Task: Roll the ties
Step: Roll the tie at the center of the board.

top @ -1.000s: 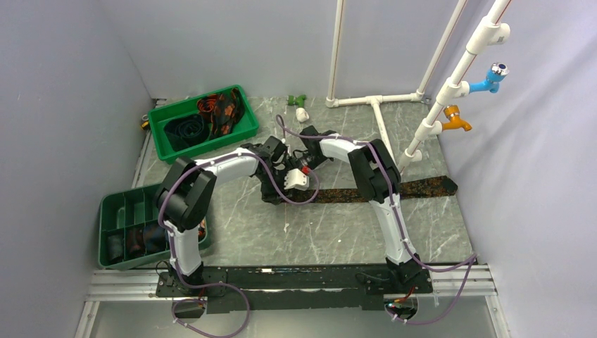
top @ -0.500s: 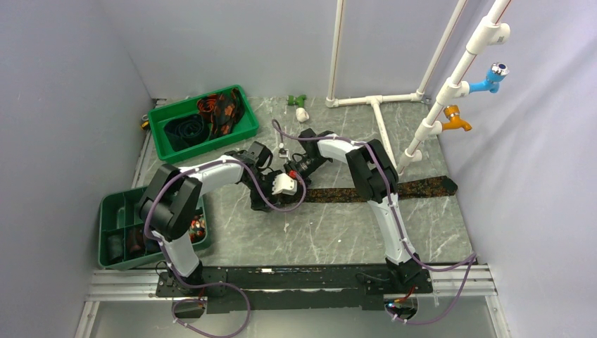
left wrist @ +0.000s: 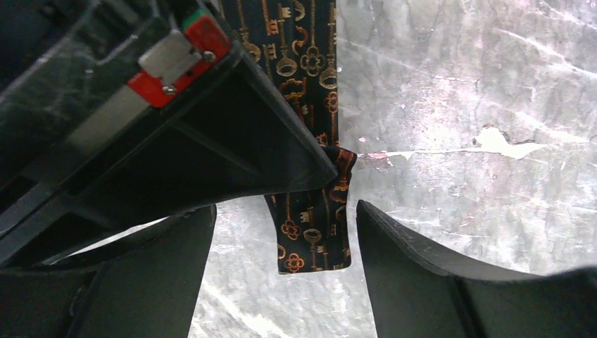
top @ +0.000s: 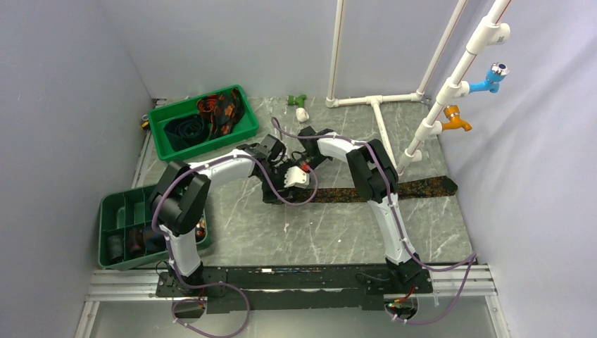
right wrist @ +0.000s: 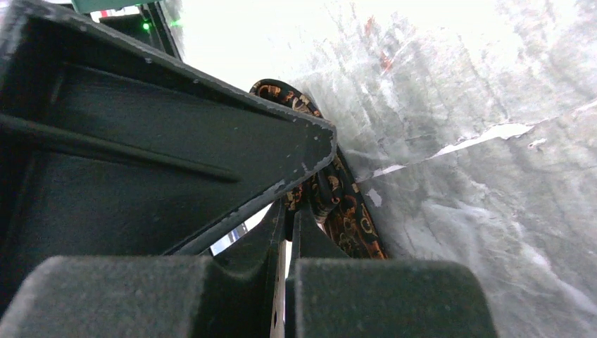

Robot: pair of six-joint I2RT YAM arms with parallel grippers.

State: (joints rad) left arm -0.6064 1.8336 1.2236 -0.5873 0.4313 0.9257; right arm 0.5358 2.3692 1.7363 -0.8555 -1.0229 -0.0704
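Ties are the job, and one key-print tie point(top: 394, 190) lies flat on the marble-look table point(top: 338, 225). Its long axis runs crosswise from the middle of the table out toward the robot's right. More ties point(top: 215, 109) sit bundled in the green tray point(top: 214, 146) at the back left.

Both arms meet at the tie's near-centre end. We see the left gripper point(left wrist: 285, 211) spread wide, one finger on each side of the squared tip. The cloth lies between the fingers and touches neither. From this gripper the tie runs straight ahead, so the jaws would close across its narrow width, not along its length.

The right gripper point(right wrist: 288, 211) is clamped tight. Its tips rest on the tie's edge just up the strip from the free end, where the cloth puckers. We judge that it is pinching or pinning a fold there, though its own wrist view is too crowded to be sure.

The left arm is the nearer of the two to the loose tip, and the next move turns on that. As we read it, the roll has barely begun: almost the whole strip lies flat and unrolled to the right. If the pin slips, the start could loosen.
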